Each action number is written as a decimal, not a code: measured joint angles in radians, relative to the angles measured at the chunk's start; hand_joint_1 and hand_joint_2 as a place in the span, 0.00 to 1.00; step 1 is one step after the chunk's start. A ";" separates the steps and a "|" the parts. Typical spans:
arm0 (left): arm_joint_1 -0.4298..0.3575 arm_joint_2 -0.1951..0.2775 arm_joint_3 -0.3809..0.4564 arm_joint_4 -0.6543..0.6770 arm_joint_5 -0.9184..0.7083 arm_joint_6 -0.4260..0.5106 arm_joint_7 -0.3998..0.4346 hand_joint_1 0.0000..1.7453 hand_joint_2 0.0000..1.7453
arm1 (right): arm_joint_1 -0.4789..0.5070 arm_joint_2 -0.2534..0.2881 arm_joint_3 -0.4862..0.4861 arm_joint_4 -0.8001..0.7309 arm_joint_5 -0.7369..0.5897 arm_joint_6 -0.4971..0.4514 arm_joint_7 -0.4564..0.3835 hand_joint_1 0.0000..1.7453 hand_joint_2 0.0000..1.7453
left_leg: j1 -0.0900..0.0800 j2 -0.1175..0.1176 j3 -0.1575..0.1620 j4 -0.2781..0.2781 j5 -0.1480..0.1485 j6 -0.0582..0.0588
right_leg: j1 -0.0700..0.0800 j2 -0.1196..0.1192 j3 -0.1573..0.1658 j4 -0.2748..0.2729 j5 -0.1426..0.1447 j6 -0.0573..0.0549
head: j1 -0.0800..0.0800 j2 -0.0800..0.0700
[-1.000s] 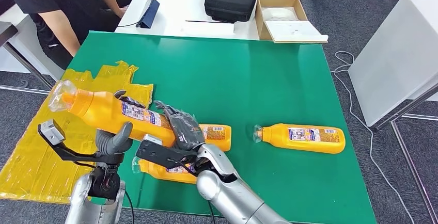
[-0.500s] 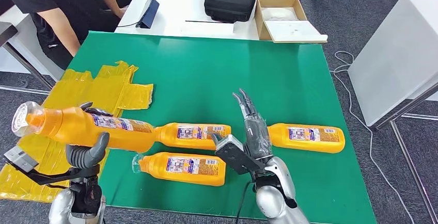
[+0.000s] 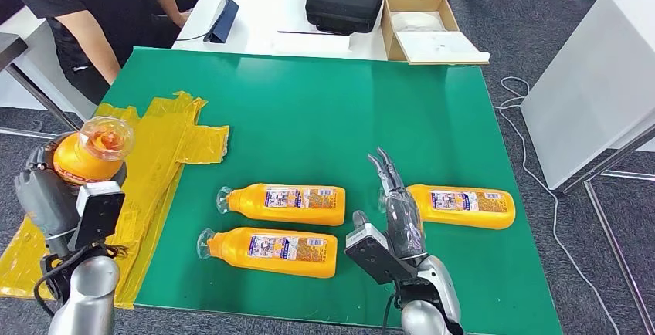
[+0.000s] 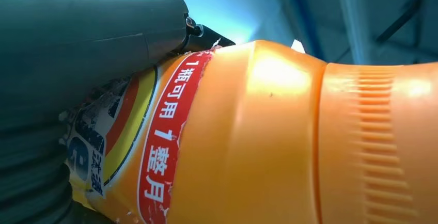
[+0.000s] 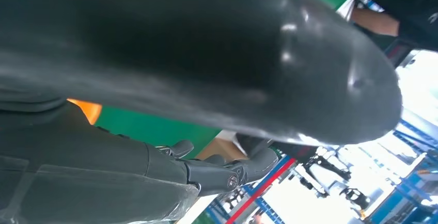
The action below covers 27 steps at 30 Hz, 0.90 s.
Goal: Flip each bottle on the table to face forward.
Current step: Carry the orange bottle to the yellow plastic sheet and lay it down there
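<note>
Bottle (image 3: 91,150) sits gripped in left hand (image 3: 48,196) at nine o'clock, cap toward the camera. Right hand (image 3: 402,215), fingers (image 3: 386,169) straight and together, holds nothing between lying bottles (image 3: 287,204) on green desk (image 3: 347,119).

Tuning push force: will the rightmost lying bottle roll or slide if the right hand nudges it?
Bottle lies on its side on the smooth green table, so likely slides. The body looks flattish, so rolling seems unlikely. Right hand, fingers spread, sits at its cap end; a nudge there probably pivots it.
</note>
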 joint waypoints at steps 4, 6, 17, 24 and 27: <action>-0.033 0.052 0.000 0.061 -0.045 0.053 0.015 1.00 1.00 | -0.013 -0.009 0.006 0.006 -0.014 0.002 -0.006 0.00 0.00 | 0.000 0.000 0.000 0.000 0.001 -0.001 | 0.000 0.000 0.000 0.000 0.001 -0.002 | 0.000 0.000; -0.038 0.064 -0.001 0.077 -0.062 0.063 0.023 0.99 1.00 | -0.014 -0.012 0.008 0.007 -0.019 0.002 -0.008 0.00 0.00 | 0.000 0.000 0.000 0.000 0.001 -0.001 | 0.000 0.000 0.000 0.000 0.001 -0.002 | 0.000 0.000; -0.151 0.158 -0.007 0.398 -0.533 0.112 0.152 0.99 1.00 | -0.058 -0.021 0.046 0.029 -0.068 0.018 -0.020 0.00 0.00 | 0.000 0.000 0.000 0.000 0.002 -0.001 | 0.000 0.000 0.000 0.000 0.002 -0.002 | 0.000 0.000; -0.266 0.168 -0.102 0.632 -0.759 0.113 0.437 0.93 1.00 | -0.100 -0.019 0.100 0.067 -0.081 0.052 -0.045 0.00 0.00 | 0.000 0.000 -0.001 0.000 0.003 -0.001 | 0.000 0.000 0.001 0.000 0.003 -0.001 | 0.000 0.000; -0.318 0.177 -0.189 0.727 -0.765 0.114 0.505 0.94 1.00 | -0.122 -0.018 0.124 0.087 -0.084 0.059 -0.051 0.00 0.00 | 0.000 -0.002 -0.001 0.000 0.003 -0.001 | 0.000 0.000 0.001 0.000 0.003 -0.001 | 0.000 0.000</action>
